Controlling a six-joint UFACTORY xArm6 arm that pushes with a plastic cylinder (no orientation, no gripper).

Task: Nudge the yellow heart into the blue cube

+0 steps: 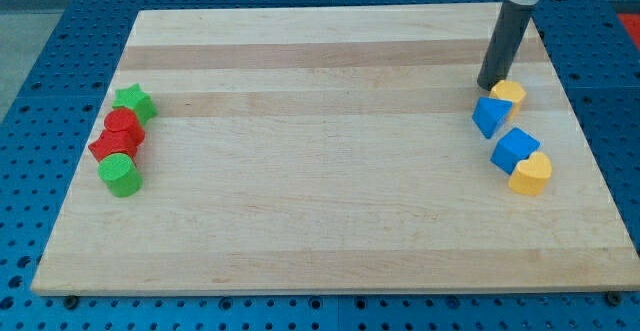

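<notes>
Rod upright, my tip (488,85) just beside yellow block (509,94)

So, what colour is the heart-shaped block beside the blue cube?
Yellow: the yellow heart-shaped block touches the blue cube, in the camera view.

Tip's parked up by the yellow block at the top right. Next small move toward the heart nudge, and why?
Probably go around the view's right side to below-right of the yellow heart block. My tip sits behind the blue triangular block and beside the yellow rounded block, while the heart already appears to touch the blue cube.
</notes>
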